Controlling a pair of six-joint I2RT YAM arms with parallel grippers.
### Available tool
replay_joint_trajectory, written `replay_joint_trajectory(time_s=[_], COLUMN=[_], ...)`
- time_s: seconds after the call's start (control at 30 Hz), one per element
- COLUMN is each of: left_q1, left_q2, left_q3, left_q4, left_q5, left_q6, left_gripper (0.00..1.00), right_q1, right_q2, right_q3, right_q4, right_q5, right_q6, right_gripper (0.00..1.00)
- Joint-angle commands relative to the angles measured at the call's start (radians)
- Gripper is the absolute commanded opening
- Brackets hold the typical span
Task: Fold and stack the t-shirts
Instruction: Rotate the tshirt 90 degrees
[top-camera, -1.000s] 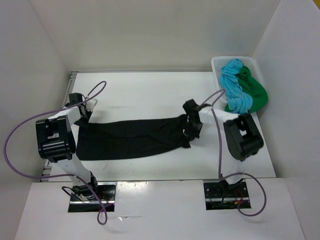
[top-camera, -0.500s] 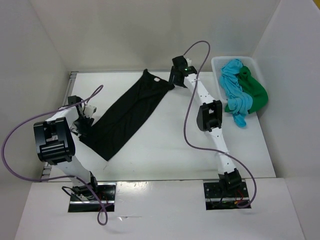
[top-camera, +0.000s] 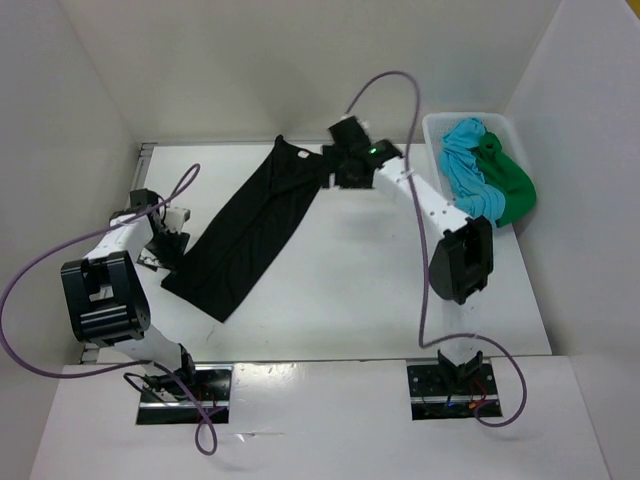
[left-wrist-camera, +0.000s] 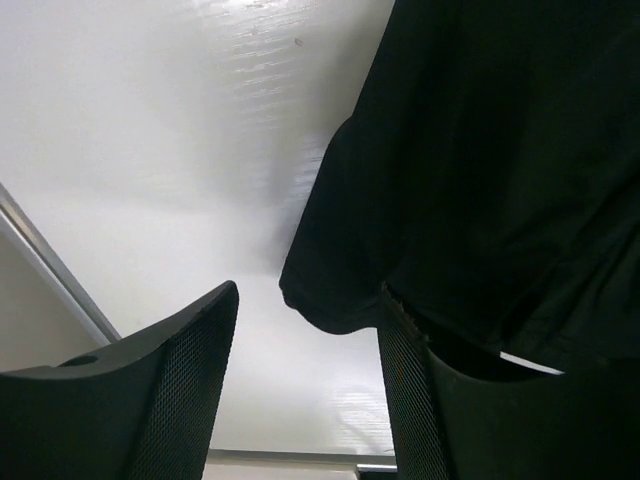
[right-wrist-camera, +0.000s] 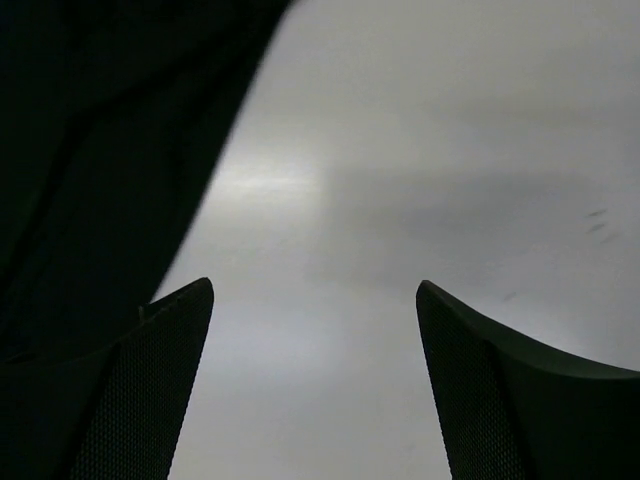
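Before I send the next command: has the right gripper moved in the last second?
Yes. The right gripper has swung from mid-table toward the far edge and now sits level with the white basket, to its left.

white table, plain white walls

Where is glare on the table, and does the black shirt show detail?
Top external: glare strip along the near edge of the table; black shirt sharp but nearly featureless. Left wrist: streaky glare at top, faint folds visible. Right wrist: soft, hazy highlight; shirt almost pure black.
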Motion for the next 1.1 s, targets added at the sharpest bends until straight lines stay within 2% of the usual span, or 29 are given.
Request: replay_joint_trajectory(time_s=[0.0,0.1,0.2,0.3,0.4,0.67,0.7,0.77,0.83,1.07], left_q1=[0.007,0.007,0.007,0.007,0.007,0.007,0.007,0.007,0.007,0.017], left_q2=[-0.065,-0.09,-0.09,-0.068,-0.039,-0.027,-0.027,-0.027,-0.036,-0.071], left_q3=[0.004,-0.039,-0.048,-0.039,-0.02,-0.01,-0.019,-0.019,-0.019,-0.039], left_q4=[-0.014,0.033,0.058,0.095,0.11,0.147,0.147,0.147,0.147,0.138], left_q5=[0.044,0.028,0.042,0.071,0.071,0.09,0.09,0.09,0.09,0.099], left_q6=[-0.032,-0.032,-0.032,-0.032,-0.032,-0.032,-0.032,-0.032,-0.032,-0.022], left_gripper=[0.65,0.66,0.68,0.69,0.69,0.69,0.69,0.69,0.69,0.7], right_q1=[0.22,0.364,0.495,0.581,0.613,0.679,0.679,0.689,0.689,0.707], right_q2=[-0.097,-0.067,0.042,0.168,0.266,0.562,0.651,0.768,0.774,0.69], right_q3=[-0.227,-0.293,-0.22,-0.036,0.065,0.533,0.669,0.865,0.836,0.764], right_q4=[0.114,0.145,0.136,0.058,0.007,-0.235,-0.346,-0.459,-0.459,-0.459], right_q5=[-0.098,-0.172,-0.193,-0.181,-0.181,-0.163,-0.146,-0.149,-0.182,-0.087], right_q6=[0.1,0.212,0.248,0.248,0.248,0.32,0.32,0.291,0.329,0.341], right_gripper=[0.86,0.83,0.81,0.81,0.81,0.81,0.81,0.79,0.79,0.76])
